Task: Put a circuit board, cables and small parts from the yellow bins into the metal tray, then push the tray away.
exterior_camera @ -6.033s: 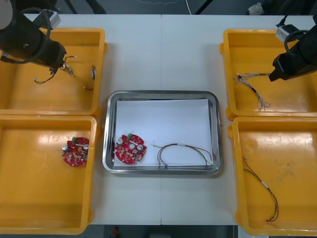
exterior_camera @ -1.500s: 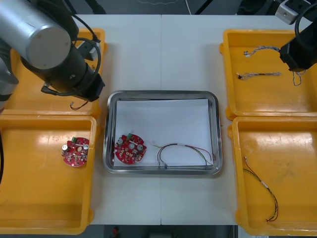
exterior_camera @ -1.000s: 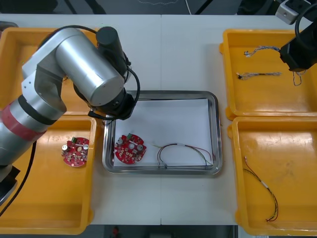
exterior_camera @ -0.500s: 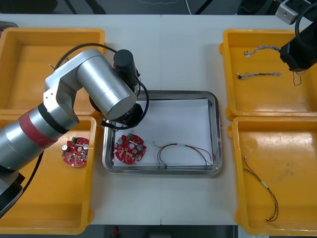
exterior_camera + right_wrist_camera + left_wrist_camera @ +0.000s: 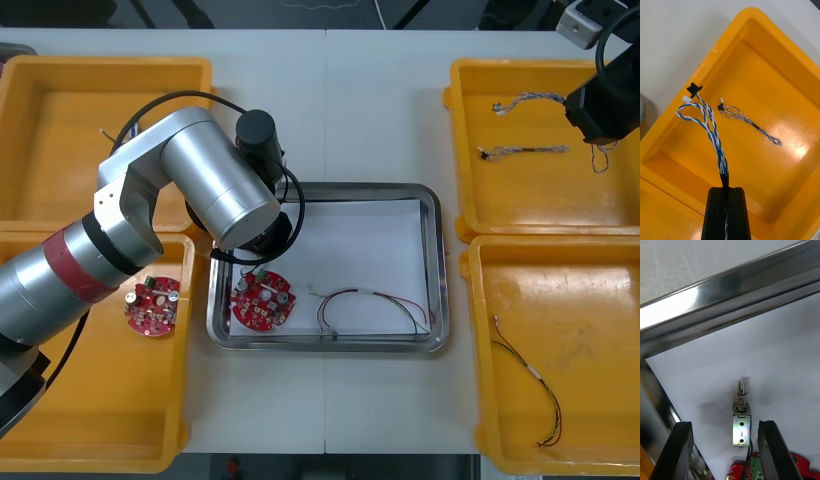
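Note:
My left gripper (image 5: 724, 425) stands open low over the far-left part of the metal tray (image 5: 432, 262). A small metal part (image 5: 741, 423) with a spring lies on the white liner between the fingers, touching neither. Just beside it is the red circuit board (image 5: 262, 300), and a red and yellow cable (image 5: 370, 305) lies further right in the tray. My right gripper (image 5: 726, 210) is shut on a twisted blue and white cable (image 5: 711, 131). It holds the cable up over the far right yellow bin (image 5: 470, 215).
One more twisted cable lies in the far right bin. The near right bin (image 5: 480, 440) holds a red and yellow cable (image 5: 530, 385). A second circuit board (image 5: 152, 305) sits in the near left bin. My left arm (image 5: 200, 190) covers the tray's far-left corner.
My left arm settled over the tray's left side and its gripper opened, leaving the small metal part on the liner. The right gripper closed on its cable and lifted it.

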Robot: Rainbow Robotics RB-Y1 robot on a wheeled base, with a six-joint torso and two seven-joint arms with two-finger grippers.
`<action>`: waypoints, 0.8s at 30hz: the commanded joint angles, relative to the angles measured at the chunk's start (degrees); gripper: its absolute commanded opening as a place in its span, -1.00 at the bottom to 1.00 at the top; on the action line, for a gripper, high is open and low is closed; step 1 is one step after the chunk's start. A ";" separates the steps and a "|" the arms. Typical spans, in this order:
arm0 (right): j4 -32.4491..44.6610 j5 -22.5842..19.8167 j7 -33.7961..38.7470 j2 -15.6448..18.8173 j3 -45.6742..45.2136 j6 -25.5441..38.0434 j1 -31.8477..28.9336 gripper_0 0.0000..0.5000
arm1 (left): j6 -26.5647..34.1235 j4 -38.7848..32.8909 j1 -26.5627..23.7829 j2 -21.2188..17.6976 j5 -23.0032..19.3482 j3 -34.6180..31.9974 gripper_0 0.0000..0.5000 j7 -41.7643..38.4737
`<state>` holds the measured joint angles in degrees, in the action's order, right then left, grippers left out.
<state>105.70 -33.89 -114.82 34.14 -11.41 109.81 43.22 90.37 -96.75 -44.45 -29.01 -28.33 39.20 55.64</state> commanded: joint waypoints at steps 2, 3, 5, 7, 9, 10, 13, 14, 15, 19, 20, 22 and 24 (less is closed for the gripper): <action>2.85 -0.12 -3.13 2.16 1.39 0.19 -0.06 -1.00 | 0.51 -3.53 -1.78 0.54 -0.58 -4.13 1.00 -5.28; 3.02 -0.12 -3.13 2.16 1.66 0.19 -0.06 -1.00 | 0.86 -3.88 -1.78 0.45 -0.76 -4.57 1.00 -5.20; 4.25 -0.12 -3.04 2.16 2.89 0.19 -0.06 -1.00 | 2.18 -5.64 -1.78 -0.08 -1.55 -6.59 1.00 -4.84; 5.13 -0.30 -3.04 2.16 3.68 0.19 -0.06 -1.00 | 3.32 -6.78 -1.78 -0.60 -2.61 -8.26 1.00 -4.58; 6.36 -0.74 -3.13 2.07 5.09 0.19 0.03 -1.00 | 5.08 -8.28 -1.78 -1.31 -3.75 -10.46 1.00 -4.05; 6.80 -0.91 -3.13 2.07 5.44 0.19 -0.06 -1.00 | 5.61 -8.72 -1.78 -1.48 -3.92 -10.98 1.00 -3.97; 9.00 -1.44 -3.13 2.07 7.99 0.19 0.03 -1.00 | 7.54 -10.39 -1.78 -2.45 -4.89 -13.71 1.00 -3.09; 10.05 -1.70 -2.96 2.07 9.48 0.19 0.03 -1.00 | 8.16 -10.83 -1.78 -2.89 -5.51 -15.03 1.00 -2.47; 10.93 -2.06 -2.87 2.07 10.80 0.19 0.11 -1.00 | 8.77 -11.09 -1.78 -3.42 -6.03 -16.52 1.00 -1.15; 12.87 -3.81 -2.61 1.72 14.93 0.19 0.73 -1.00 | 10.44 -11.09 -1.78 -4.91 -8.14 -20.92 1.00 2.89; 13.22 -4.17 -2.61 1.28 16.07 0.19 0.99 -1.00 | 10.70 -11.00 -1.78 -5.53 -8.58 -22.23 1.00 4.12; 13.22 -4.52 -2.87 0.31 17.74 0.19 1.70 -1.00 | 11.58 -10.65 -1.78 -6.32 -9.11 -24.17 1.00 5.61; 13.22 -4.52 -2.96 -1.18 20.03 0.19 2.66 -1.00 | 11.93 -9.33 -1.78 -7.20 -10.16 -26.80 1.00 7.37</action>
<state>117.40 -37.95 -116.57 34.06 5.53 109.81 43.34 101.48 -105.81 -44.45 -33.13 -36.99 16.57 55.96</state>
